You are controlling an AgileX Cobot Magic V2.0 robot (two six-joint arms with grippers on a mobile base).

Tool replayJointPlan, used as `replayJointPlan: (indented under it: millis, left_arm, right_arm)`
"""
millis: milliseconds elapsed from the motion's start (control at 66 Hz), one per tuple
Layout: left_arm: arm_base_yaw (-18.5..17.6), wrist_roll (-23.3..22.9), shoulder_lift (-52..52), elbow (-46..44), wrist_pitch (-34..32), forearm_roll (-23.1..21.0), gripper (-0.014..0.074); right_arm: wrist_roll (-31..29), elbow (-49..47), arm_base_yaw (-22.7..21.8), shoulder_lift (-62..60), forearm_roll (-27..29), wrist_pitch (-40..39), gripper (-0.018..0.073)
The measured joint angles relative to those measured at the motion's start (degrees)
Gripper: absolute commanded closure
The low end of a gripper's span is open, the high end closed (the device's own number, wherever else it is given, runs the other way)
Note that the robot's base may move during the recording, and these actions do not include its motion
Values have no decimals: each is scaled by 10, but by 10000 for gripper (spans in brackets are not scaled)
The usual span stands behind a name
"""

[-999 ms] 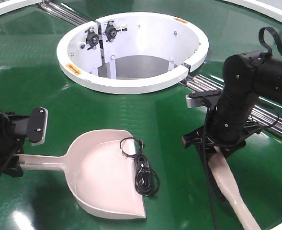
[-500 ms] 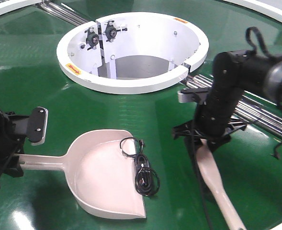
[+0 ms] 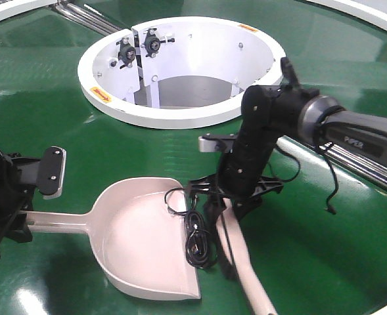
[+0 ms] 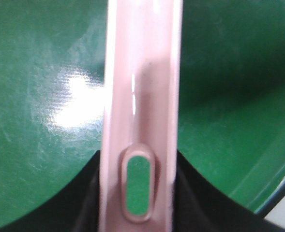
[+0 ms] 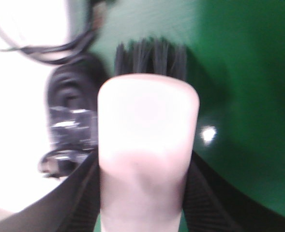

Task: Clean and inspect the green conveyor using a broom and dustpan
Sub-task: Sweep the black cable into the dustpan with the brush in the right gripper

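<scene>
Overall, the green conveyor [image 3: 48, 118] fills the front view, glossy with glare patches; a white ring [image 3: 180, 119] sits on it at upper centre; steel rollers [image 3: 354, 161] run out from behind the ring to the right.

The dustpan [image 3: 137, 239] lies flat on the belt at lower left, open edge toward lower right, handle pointing left; the left gripper [image 3: 19, 226] is clamped on the handle end, jaws closed against both sides in the left wrist view; green shows through the slot hole [image 4: 137, 186].

The broom [image 3: 246, 275] is just right of the pan's open edge, head end up-left, handle running to lower right; the right gripper [image 3: 231, 205] is closed around it near the head; dark bristles [image 5: 152, 54] point at the belt, contact not clear.

A coiled black cable [image 3: 196, 236] lies on the belt at the pan's right edge, just beside the broom head.
</scene>
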Motion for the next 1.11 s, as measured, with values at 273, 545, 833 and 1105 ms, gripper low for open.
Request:
replayJointPlan:
  millis: [273,545,833,1105]
  left_arm:
    - [0,0,0,0,0,0,619]
    - [0,0,0,0,0,0,619]
    - [0,0,0,0,-1,-3,619]
    - [0,0,0,0,-1,-4,619]
  right_arm:
    - [-3,-19,32,24,48,6,565]
    - [-4,-94,73,39,90,5,565]
    - [-4,-138,93,41,104,2,565]
    - [-4,-140,94,34,80,3,563]
